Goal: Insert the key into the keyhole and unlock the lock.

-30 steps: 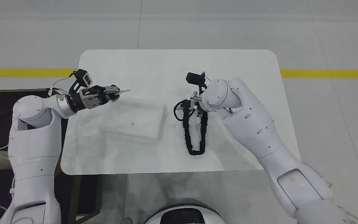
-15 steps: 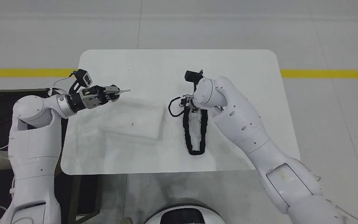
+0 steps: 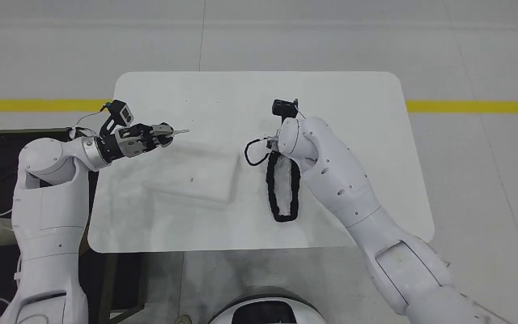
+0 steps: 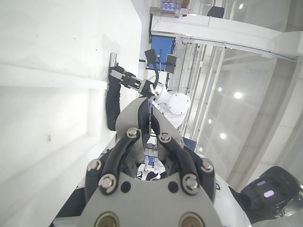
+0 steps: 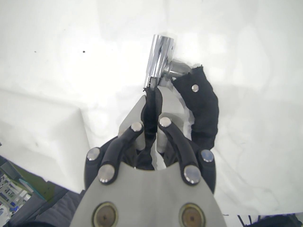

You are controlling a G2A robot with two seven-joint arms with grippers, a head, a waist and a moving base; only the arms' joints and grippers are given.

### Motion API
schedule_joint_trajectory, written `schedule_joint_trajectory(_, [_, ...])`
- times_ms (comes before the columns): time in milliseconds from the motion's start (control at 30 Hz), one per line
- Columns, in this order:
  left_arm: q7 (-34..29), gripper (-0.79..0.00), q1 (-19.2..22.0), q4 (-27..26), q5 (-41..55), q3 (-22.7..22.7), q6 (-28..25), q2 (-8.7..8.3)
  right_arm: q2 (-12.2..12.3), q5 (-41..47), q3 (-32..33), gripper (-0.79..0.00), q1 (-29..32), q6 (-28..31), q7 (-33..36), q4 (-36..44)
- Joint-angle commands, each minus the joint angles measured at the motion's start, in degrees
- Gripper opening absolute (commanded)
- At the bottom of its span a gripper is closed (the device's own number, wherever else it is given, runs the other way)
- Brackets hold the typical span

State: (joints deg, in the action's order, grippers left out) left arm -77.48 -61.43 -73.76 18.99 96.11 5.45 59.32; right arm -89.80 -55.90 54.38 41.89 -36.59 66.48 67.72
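At left, the left gripper (image 3: 164,134) is pinching the key (image 3: 180,131) above the table (image 3: 340,89), well apart from the lock (image 3: 282,190). Mid-table, the right gripper (image 5: 151,95) is clamping the lock's black sleeve (image 5: 201,100) beside the chrome cylinder (image 5: 160,57). Insertion and turning are apparently both remaining.

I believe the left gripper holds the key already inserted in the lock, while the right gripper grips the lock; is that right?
Not inserted: the top view shows the left gripper holding the key well apart from the lock. The right gripper does grip the lock.
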Motion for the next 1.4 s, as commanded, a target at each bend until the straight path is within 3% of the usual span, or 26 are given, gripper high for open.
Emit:
schedule_joint_trajectory(0, [0.0,-0.785,0.0,0.0,0.0,0.0,0.0,0.00,0.5,0.4,3.3,-0.785,1.7,2.9,2.3,3.5])
schedule_joint_trajectory(167, [0.0,-0.785,0.0,0.0,0.0,0.0,0.0,0.00,3.0,2.4,15.8,-0.785,9.2,12.1,9.2,18.3])
schedule_joint_trajectory(300, [0.0,-0.785,0.0,0.0,0.0,0.0,0.0,0.00,4.3,9.6,24.4,-0.785,15.9,18.2,12.1,28.0])
schedule_joint_trajectory(600, [0.0,-0.785,0.0,0.0,0.0,0.0,0.0,0.00,4.6,9.8,25.4,-0.785,16.8,19.2,12.1,28.7])
schedule_joint_trajectory(733, [0.0,-0.785,0.0,0.0,0.0,0.0,0.0,0.00,4.5,22.8,28.9,-0.785,27.6,26.6,0.3,36.0])
schedule_joint_trajectory(867, [0.0,-0.785,0.0,0.0,0.0,0.0,0.0,0.00,4.4,42.7,32.7,-0.785,32.2,39.1,-5.7,34.2])
schedule_joint_trajectory(1067, [0.0,-0.785,0.0,0.0,0.0,0.0,0.0,0.00,4.6,71.3,32.8,-0.785,30.2,48.5,2.0,23.2])
schedule_joint_trajectory(1200, [0.0,-0.785,0.0,0.0,0.0,0.0,0.0,0.00,4.7,81.0,31.3,-0.785,26.2,50.1,6.3,15.1])
schedule_joint_trajectory(1367, [0.0,-0.785,0.0,0.0,0.0,0.0,0.0,0.00,4.9,81.1,31.4,-0.785,25.2,50.3,6.6,13.6])
